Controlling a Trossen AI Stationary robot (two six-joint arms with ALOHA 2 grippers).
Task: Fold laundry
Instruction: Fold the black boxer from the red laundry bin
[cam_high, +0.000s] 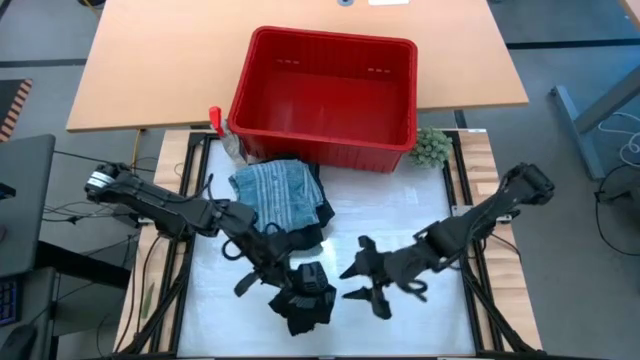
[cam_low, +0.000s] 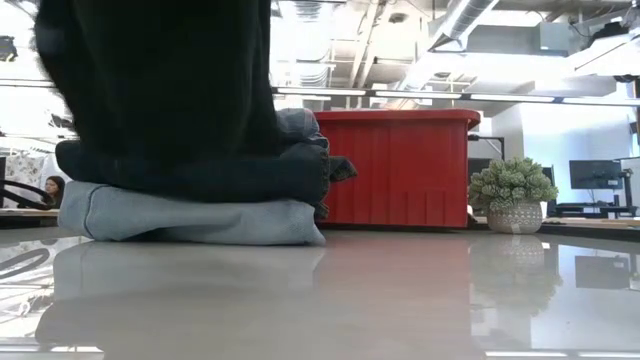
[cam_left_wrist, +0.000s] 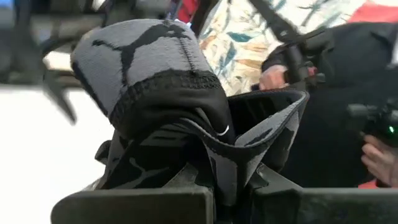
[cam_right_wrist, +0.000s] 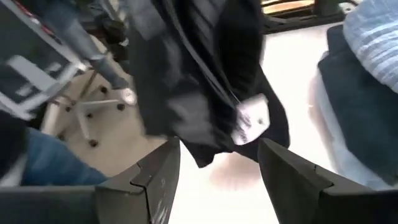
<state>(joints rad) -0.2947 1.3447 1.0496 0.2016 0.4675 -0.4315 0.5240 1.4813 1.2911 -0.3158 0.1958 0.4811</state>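
**Midway: black garment gripped left, right hand released**

Now clenched on a black garment (cam_high: 305, 297) near the front of the white surface (cam_high: 420, 210): left hand (cam_high: 285, 283), with bunched black-and-grey cloth spilling over its fingers (cam_left_wrist: 140, 202) in the left wrist view. Just beside it, part open and grasping nothing: right hand (cam_high: 368, 278), its two fingers (cam_right_wrist: 146, 180) framing a hanging black fold and a white tag (cam_right_wrist: 252, 121). Stacked behind, nearer the red basket (cam_high: 325, 85): striped piece (cam_high: 275, 190) over dark navy, light blue at the bottom of the pile (cam_low: 190, 215) in the low view. Beside the basket, a small green plant (cam_high: 432, 146).

Best handled, by judgement, with the left grip kept firm while the right hand closes on a free edge or corner, not the bunched middle; then drawn apart and laid flat before any fold. Worth steering clear of the finished stack.

Hard to read: garment type, hems and corners lost in the crumple. Low view partly blocked by dark cloth close to the lens. Unclear whether the held cloth touches the surface. Beyond the surface, a person's hands, purpose unknown.
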